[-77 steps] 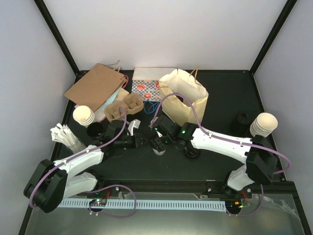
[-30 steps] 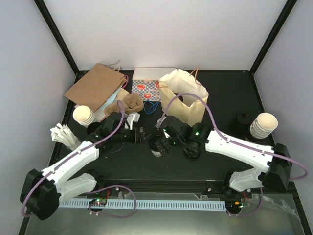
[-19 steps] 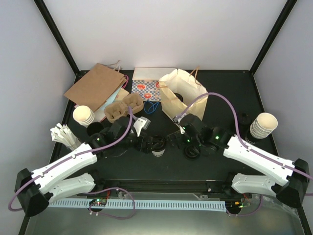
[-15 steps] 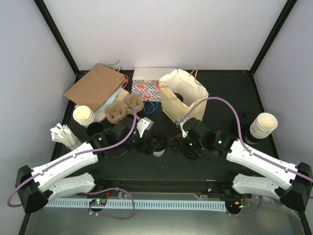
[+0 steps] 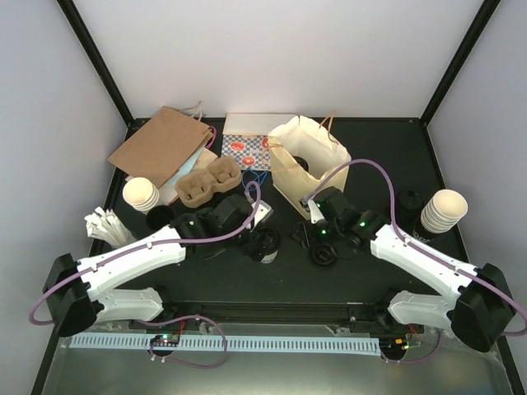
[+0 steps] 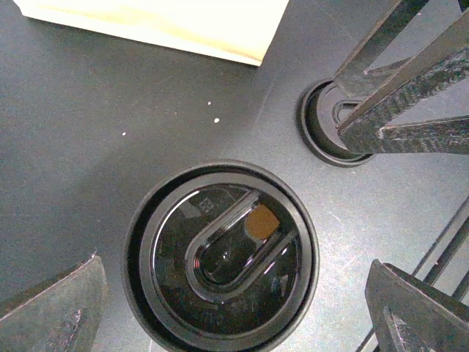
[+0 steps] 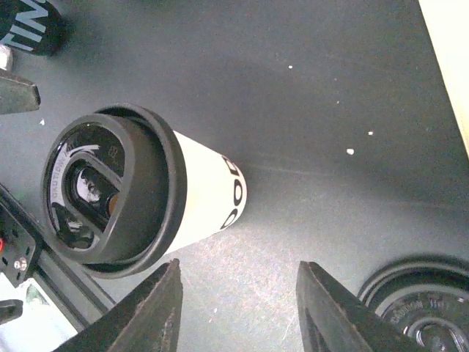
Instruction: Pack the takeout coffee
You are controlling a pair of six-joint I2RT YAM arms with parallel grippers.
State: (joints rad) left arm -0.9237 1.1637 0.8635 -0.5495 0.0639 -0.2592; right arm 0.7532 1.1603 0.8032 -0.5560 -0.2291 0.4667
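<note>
One coffee (image 5: pixel 266 247) stands upright on the black table (image 5: pixel 379 156), just in front of the cream paper bag (image 5: pixel 309 164). Seen from above, the left pincer (image 5: pixel 257 237) hangs over it. The right pincer (image 5: pixel 302 235) is just beside it, over bare table.

From the left wrist we look straight down on its lid (image 6: pixel 223 257). It is round, glossy black plastic with raised rings. The sip hole shows brown, so we judge the coffee may be filled and heavier than it looks. The left pincer's jaws stand wide apart, one either side of the lid, touching nothing. A spare lid (image 6: pixel 322 125) lies nearby.

From the right wrist the coffee's wall shows as smooth cream paper, tapered, with black print. The right pincer's jaws are apart with nothing between them. We judge the wall thin and easy to crush, and the lid only pressed on. So we would take hold on the paper just under the lid, lightly, and keep it upright.
</note>
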